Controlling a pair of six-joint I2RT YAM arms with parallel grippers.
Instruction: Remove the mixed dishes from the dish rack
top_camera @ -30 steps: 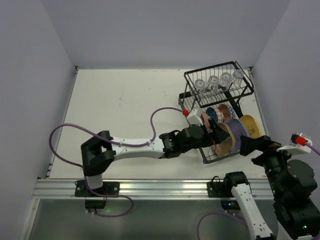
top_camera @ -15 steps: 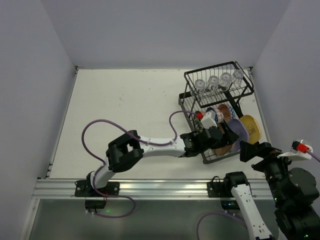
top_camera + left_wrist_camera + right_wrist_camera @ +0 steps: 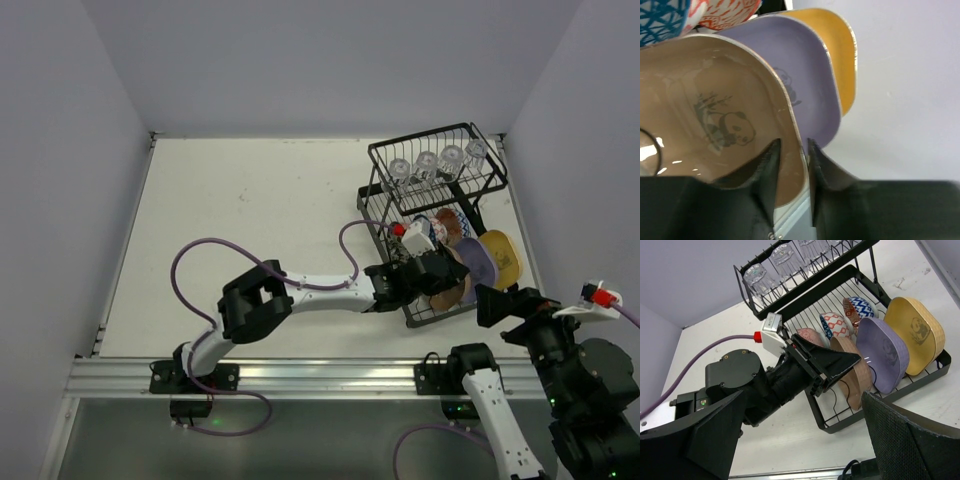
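Left end effector (image 3: pixel 792 145) straddles the tan plate (image 3: pixel 715 100) at its rim; whether it pinches, I cannot tell. Every dish sits in the dish rack (image 3: pixel 419 138)

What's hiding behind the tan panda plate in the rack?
A lavender plate stands right behind it, then a yellow plate. Seen from the left wrist, the tan plate hides much of the lavender one.

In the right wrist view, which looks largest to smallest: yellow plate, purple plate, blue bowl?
Largest: yellow plate and purple plate, about equal. They overlap, so I do not rank them.
Smallest: blue bowl, clearly smaller than both.
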